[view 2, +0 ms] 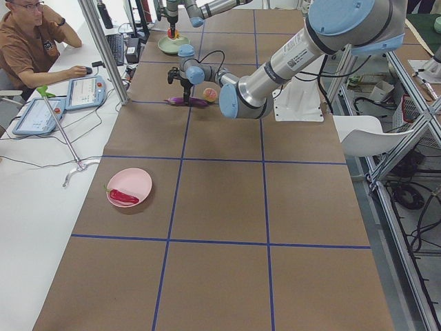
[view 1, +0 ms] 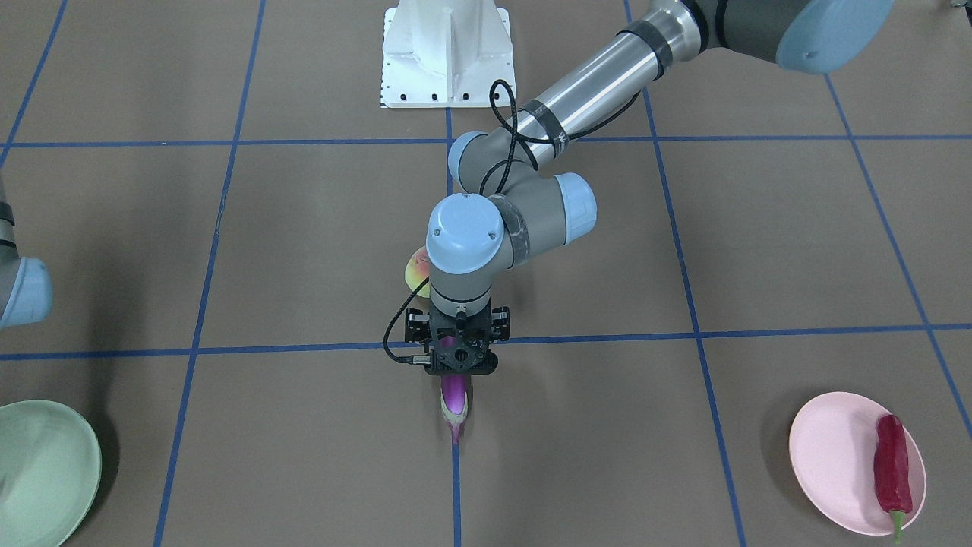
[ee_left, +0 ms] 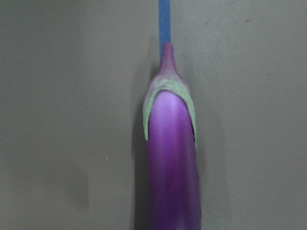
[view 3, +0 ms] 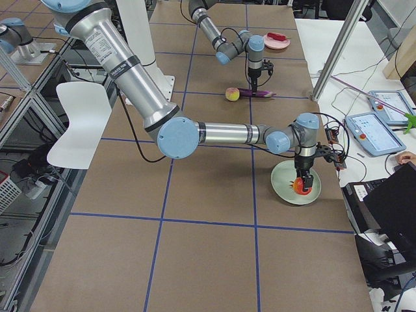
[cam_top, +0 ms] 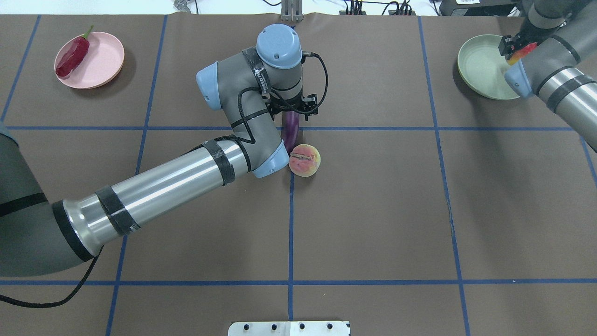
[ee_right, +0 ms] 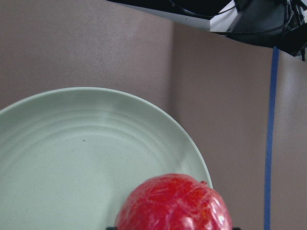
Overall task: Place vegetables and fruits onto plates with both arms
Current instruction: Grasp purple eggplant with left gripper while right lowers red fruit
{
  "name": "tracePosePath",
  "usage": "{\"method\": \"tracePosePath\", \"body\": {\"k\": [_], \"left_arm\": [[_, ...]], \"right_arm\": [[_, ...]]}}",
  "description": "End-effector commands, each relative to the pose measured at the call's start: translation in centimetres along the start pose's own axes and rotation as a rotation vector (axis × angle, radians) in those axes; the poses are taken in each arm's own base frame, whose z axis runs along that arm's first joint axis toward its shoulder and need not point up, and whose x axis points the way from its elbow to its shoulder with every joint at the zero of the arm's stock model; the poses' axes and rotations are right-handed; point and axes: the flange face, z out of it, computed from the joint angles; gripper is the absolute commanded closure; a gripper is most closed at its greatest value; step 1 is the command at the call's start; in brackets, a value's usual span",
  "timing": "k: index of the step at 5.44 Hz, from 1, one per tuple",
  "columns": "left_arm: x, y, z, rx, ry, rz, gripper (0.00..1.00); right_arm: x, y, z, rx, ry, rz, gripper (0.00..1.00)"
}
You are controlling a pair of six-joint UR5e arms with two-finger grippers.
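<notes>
The purple eggplant [cam_top: 291,133] [view 1: 454,403] lies on the table's centre line, cap end away from the robot, and fills the left wrist view [ee_left: 171,163]. My left gripper [cam_top: 294,111] is down over its middle; its fingers are open. The peach [cam_top: 304,160] sits on the table just beside the eggplant. My right gripper [view 3: 303,177] is shut on the red-orange fruit [ee_right: 175,203] and holds it over the near edge of the mint green plate [cam_top: 480,65]. The chili [cam_top: 72,57] lies on the pink plate [cam_top: 100,60].
The white base block [view 1: 448,53] stands at the robot's side of the table. Blue tape lines [cam_top: 290,233] grid the brown table. An operator [view 2: 31,41] sits at a side desk with tablets, beyond the table's far edge.
</notes>
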Motion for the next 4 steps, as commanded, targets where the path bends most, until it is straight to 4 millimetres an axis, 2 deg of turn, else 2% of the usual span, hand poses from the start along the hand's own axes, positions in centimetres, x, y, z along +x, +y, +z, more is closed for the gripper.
{"method": "tracePosePath", "body": {"k": [1, 2, 3, 4], "left_arm": [[0.3, 0.6, 0.4, 0.001, -0.003, 0.004, 0.38], [0.6, 0.9, 0.7, 0.026, -0.013, 0.011, 0.39], [0.6, 0.9, 0.7, 0.026, -0.013, 0.011, 0.39], [0.6, 0.9, 0.7, 0.026, -0.013, 0.005, 0.45]], "right_arm": [[-0.1, 0.1, 0.2, -0.003, 0.001, -0.001, 1.0], [-0.1, 0.1, 0.1, -0.001, 0.003, -0.002, 0.79], [-0.3, -0.3, -0.5, 0.017, 0.008, -0.003, 0.01], [-0.6, -1.0, -1.3, 0.031, 0.012, -0.004, 0.0]]}}
